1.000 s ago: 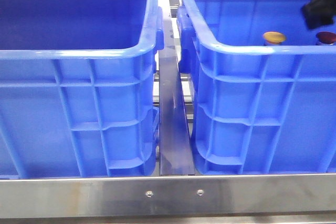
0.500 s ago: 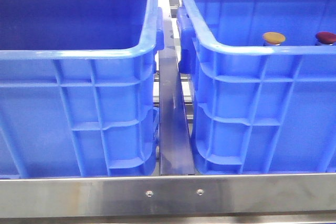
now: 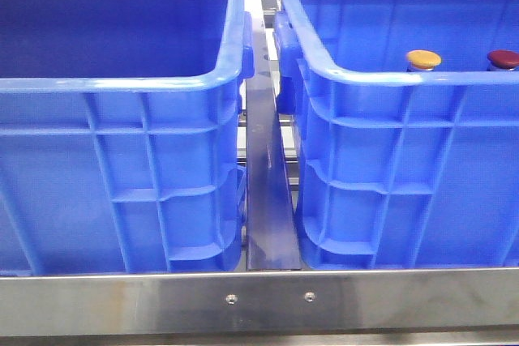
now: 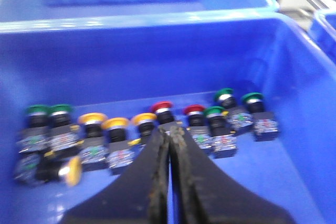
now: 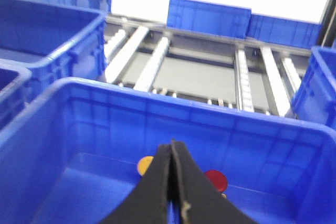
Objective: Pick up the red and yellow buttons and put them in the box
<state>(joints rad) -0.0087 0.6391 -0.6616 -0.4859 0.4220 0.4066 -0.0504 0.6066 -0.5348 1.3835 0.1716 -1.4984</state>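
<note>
Two blue crates, side by side, a steel rail (image 3: 268,192) in the gap between.

Right crate (image 3: 405,143): one yellow button (image 3: 423,59), one red button (image 3: 503,58), apart, past the near rim.

Left crate (image 3: 122,160): a row of loose buttons (image 4: 147,129).

Left gripper (image 4: 169,136) and right gripper (image 5: 171,148): fingers pressed together, empty.

crates (image 3: 122,160): blue plastic, glossy, ribbed | rail (image 3: 259,301) below crates: brushed metal, dull sheen | buttons (image 3: 423,59): smooth glossy caps | left gripper (image 4: 169,145): matt black, rough edges

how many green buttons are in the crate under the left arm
5 green buttons: two side by side at one end of the row, three at the other end. Blur may hide more.
</note>
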